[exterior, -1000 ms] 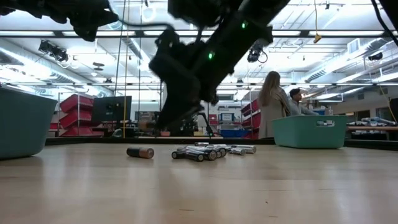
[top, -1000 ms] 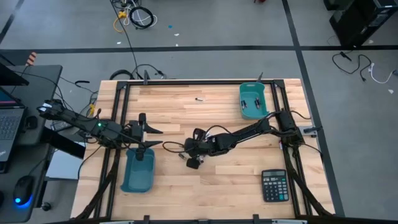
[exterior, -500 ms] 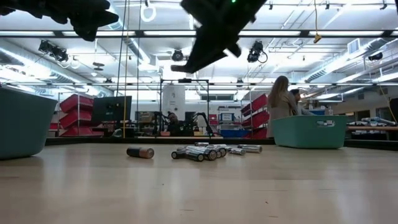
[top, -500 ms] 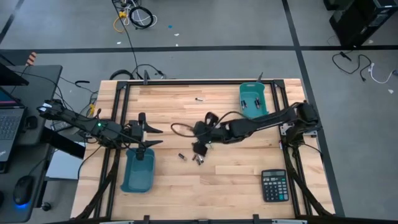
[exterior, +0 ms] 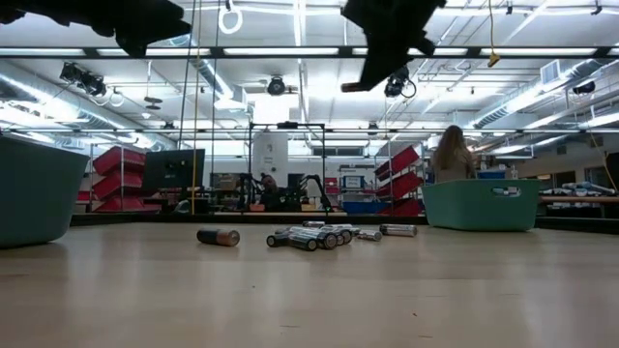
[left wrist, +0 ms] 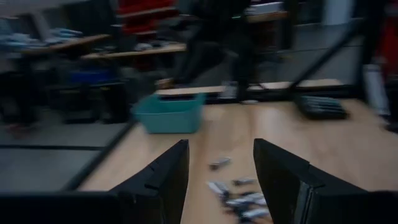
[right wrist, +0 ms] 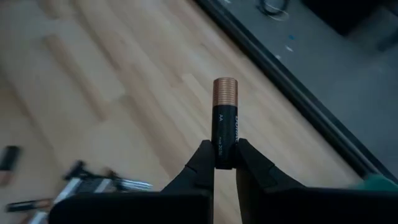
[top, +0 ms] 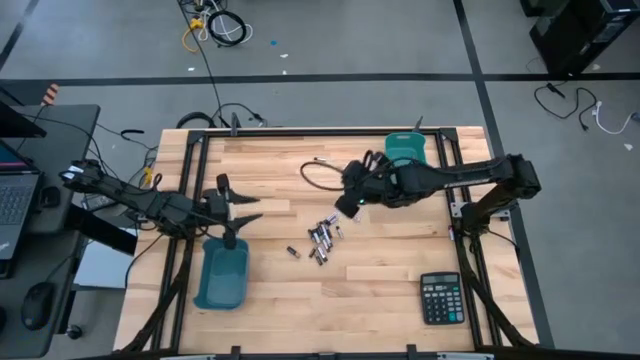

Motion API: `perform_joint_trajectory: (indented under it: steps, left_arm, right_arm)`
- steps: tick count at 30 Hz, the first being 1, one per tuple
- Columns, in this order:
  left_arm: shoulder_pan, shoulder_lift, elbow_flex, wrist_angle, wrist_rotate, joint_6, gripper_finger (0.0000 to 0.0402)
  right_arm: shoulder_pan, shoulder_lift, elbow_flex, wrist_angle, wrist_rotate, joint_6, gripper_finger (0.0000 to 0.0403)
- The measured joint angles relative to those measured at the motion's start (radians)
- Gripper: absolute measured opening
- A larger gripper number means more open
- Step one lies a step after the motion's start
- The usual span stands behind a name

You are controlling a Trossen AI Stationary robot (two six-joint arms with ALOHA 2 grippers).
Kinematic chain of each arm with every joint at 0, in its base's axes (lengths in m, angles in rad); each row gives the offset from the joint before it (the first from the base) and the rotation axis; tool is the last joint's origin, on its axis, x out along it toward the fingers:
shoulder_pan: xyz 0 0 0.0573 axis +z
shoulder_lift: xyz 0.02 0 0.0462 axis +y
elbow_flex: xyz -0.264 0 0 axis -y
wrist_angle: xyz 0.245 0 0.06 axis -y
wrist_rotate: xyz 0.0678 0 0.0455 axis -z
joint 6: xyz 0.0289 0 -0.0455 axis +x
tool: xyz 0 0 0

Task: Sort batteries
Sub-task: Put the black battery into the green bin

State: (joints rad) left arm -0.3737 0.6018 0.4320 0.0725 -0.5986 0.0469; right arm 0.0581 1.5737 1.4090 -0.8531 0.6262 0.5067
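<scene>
The right gripper (right wrist: 224,163) is clamped on a single black cylindrical battery with a copper-coloured end (right wrist: 224,122), which stands up between the two dark fingers (right wrist: 202,163) with its copper end away from the wrist. In the high view this right gripper (top: 352,201) hangs above the light wooden tabletop (top: 380,270), between the cluster of loose cells and the teal rectangular plastic bin at the far right of the table (top: 405,150), and it is lifted clear of the surface.

The rest of the small silver and black cylindrical batteries (top: 322,238) lie in a loose heap near the middle of the table; in the low view they form a low row (exterior: 319,235), with one larger black and copper cell (exterior: 219,236) lying apart on its side and another silver cell (exterior: 397,230) apart at the other end.

The left gripper (top: 228,212) hovers at the left side of the table, just above the far end of a second teal rectangular plastic bin (top: 222,285). Its fingers (left wrist: 163,180) stand well apart and hold nothing.

A black calculator (top: 441,298) lies near the table's front right corner. In the low view, a person (exterior: 452,155) shows in the room behind the far bin.
</scene>
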Motion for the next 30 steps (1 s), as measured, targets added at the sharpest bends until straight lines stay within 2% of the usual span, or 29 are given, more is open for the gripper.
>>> perform_joint_trajectory:
  steps: [5, 8, 15, 21, 25, 30]
  left_arm:
    - [0.02, 0.0, 0.0, 0.033, -0.174, 0.069, 0.0182]
    - [0.036, 0.0, 0.0, 0.052, -0.224, 0.138, 0.0182]
    - [0.087, 0.0, 0.0, 0.093, -0.234, 0.314, 0.0182]
    - [0.118, 0.0, 0.0, 0.154, -0.234, 0.391, 0.0182]
    - [0.139, 0.0, 0.0, 0.213, -0.234, 0.395, 0.0182]
    - [0.162, 0.0, 0.0, 0.235, -0.231, 0.395, 0.0182]
  right_arm:
    - [-0.047, -0.071, 0.0, -0.16, 0.054, 0.089, 0.0027]
    - [-0.078, -0.127, -0.03, -0.195, 0.093, 0.104, 0.0027]
    - [-0.199, -0.324, -0.235, -0.12, 0.09, 0.119, 0.0027]
    - [-0.309, -0.465, -0.413, -0.034, 0.033, 0.211, 0.0027]
    - [-0.368, -0.487, -0.493, -0.006, -0.001, 0.294, 0.0027]
    - [-0.449, -0.452, -0.552, 0.016, -0.033, 0.332, 0.0027]
